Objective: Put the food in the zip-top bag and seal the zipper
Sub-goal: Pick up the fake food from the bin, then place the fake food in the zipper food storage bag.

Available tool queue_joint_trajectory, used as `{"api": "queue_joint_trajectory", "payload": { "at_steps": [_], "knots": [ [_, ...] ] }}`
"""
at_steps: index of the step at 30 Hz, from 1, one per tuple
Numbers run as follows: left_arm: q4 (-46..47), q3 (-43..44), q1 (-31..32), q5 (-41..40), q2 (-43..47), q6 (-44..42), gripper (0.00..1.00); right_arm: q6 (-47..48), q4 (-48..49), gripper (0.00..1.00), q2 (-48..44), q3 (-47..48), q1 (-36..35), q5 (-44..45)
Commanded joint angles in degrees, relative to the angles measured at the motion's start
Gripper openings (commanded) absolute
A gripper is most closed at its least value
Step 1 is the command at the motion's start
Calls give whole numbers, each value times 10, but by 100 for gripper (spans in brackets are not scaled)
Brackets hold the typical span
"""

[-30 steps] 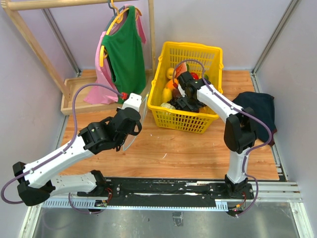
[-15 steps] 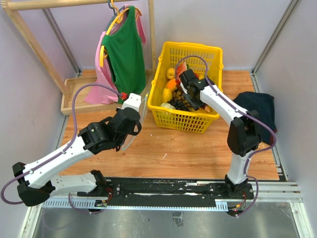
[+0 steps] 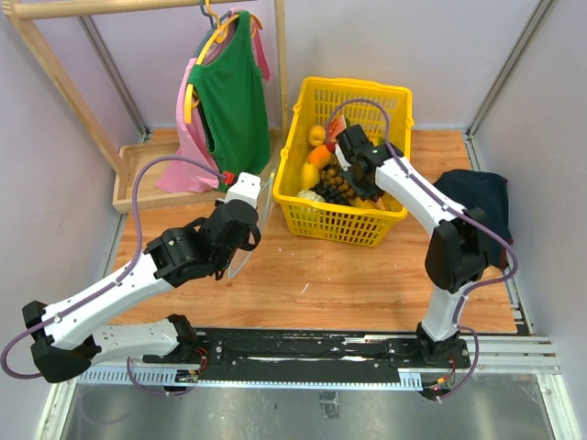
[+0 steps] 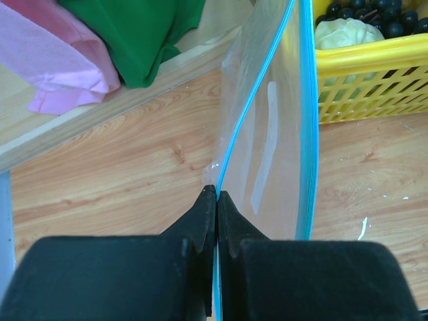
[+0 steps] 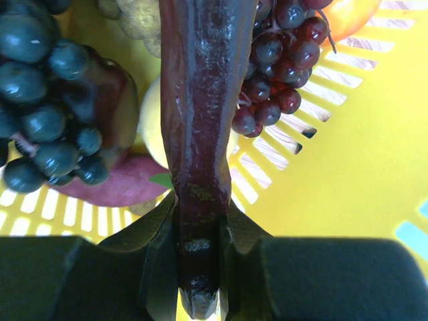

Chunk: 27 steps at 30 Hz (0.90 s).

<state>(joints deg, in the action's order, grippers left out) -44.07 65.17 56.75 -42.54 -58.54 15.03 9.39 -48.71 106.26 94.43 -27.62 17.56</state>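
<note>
My left gripper is shut on one lip of the clear zip-top bag and holds it up off the table, left of the yellow basket. In the left wrist view the fingers pinch the light-blue zipper; the bag's mouth gapes open. My right gripper is inside the basket, shut on a long dark purple eggplant, fingertips round its end. Dark grapes, red grapes and other food lie below it.
A wooden rack with a green top and a pink garment stands at the back left on a wooden base. A dark cloth lies right of the basket. The basket wall is close to the right gripper.
My right gripper has closed on the eggplant within the basket. The left arm and the bag have stayed put.
</note>
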Motion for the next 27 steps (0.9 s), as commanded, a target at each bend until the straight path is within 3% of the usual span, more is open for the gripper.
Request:
{"api": "queue_joint_trajectory", "payload": {
  "at_steps": [1, 12, 20, 27],
  "knots": [
    [37, -13, -2, -15, 16, -3, 1, -29, 0, 1, -73, 12, 9, -59],
    [122, -65, -2, -27, 73, -34, 1, -81, -24, 1, -185, 29, -6, -147],
    [122, -52, -2, 2, 60, -13, 0, -196, 36, 1, -346, -68, -11, -227],
    [109, -35, -3, 11, 24, 16, 0, -251, 36, 1, -426, -131, -30, -322]
  ]
}}
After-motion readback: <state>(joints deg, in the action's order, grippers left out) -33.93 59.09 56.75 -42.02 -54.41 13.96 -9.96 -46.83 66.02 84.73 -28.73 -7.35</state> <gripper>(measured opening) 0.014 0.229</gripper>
